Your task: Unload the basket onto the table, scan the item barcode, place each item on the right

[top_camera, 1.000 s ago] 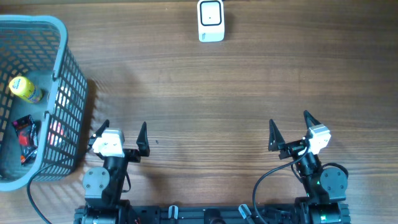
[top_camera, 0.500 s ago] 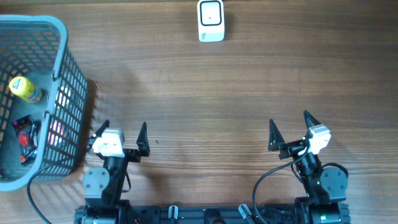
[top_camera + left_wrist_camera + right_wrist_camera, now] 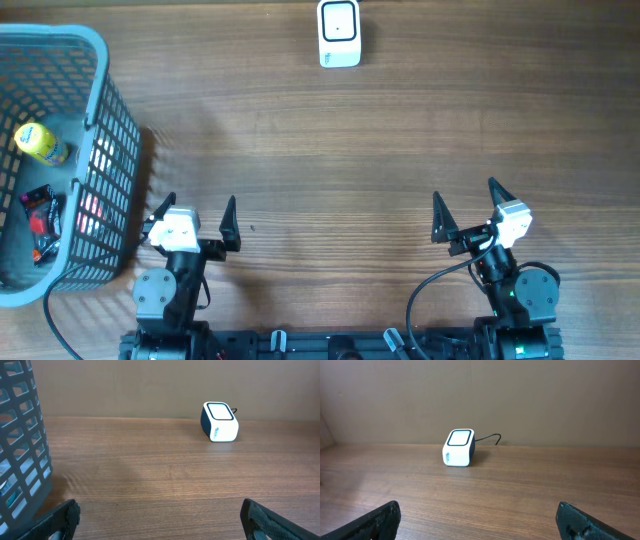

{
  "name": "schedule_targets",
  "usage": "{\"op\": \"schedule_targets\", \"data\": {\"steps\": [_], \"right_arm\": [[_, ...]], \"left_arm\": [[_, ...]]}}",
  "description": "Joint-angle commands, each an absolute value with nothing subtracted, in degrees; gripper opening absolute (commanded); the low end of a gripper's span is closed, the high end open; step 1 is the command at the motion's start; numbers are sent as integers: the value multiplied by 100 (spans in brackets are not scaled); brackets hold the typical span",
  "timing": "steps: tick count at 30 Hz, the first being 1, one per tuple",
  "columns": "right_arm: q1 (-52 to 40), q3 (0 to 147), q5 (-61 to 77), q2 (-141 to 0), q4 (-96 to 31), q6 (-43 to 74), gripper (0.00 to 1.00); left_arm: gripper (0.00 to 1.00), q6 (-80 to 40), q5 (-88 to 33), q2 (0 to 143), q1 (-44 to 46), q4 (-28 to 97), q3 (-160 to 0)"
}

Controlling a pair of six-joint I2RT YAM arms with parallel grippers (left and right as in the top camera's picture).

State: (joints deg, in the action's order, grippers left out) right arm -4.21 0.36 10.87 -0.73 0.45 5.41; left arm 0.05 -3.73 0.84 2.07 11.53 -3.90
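Note:
The white barcode scanner (image 3: 339, 33) stands at the table's far edge, its window facing up; the left wrist view has the scanner (image 3: 219, 421) ahead to the right, and the right wrist view has the scanner (image 3: 458, 448) ahead to the left. Items lie in the grey basket (image 3: 95, 110) at the left: a yellow bottle (image 3: 40, 143) and a red-and-black packet (image 3: 40, 215). My left gripper (image 3: 198, 207) and right gripper (image 3: 465, 196) sit at the near edge, both open and holding nothing. Bare wood shows between the left gripper's (image 3: 160, 520) jaws and the right gripper's (image 3: 477, 520) jaws.
The basket's slatted wall (image 3: 20, 445) rises just left of my left gripper. A black cable (image 3: 487, 437) runs from the scanner toward the back wall. Wooden tabletop (image 3: 330, 150) stretches between the grippers and the scanner.

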Motion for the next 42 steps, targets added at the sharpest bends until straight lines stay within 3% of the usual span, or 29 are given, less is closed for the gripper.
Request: {"op": "schedule_targets", "data": {"steps": [1, 16, 20, 25, 31, 38, 42], "right_arm": [[-454, 30, 1028, -27, 75, 637, 100], [-454, 30, 1028, -25, 75, 635, 100], [-454, 30, 1028, -25, 75, 635, 100], [-454, 30, 1028, -25, 75, 637, 100], [-454, 30, 1028, -27, 75, 637, 100], [-454, 30, 1028, -27, 75, 637, 100], [-454, 30, 1028, -27, 75, 639, 100]], "left_arm": [[100, -49, -314, 93, 174, 1131, -340], [100, -78, -172, 93, 174, 974, -338], [100, -410, -1323, 97, 176, 558, -423], [100, -561, -1341, 327, 174, 666, -1081], [100, -567, -1212, 2178, 174, 1398, -3236], [100, -976, -311, 5074, -143, 3570, -7181], [100, -298, -222, 6228, -384, 4755, -9168]]}}
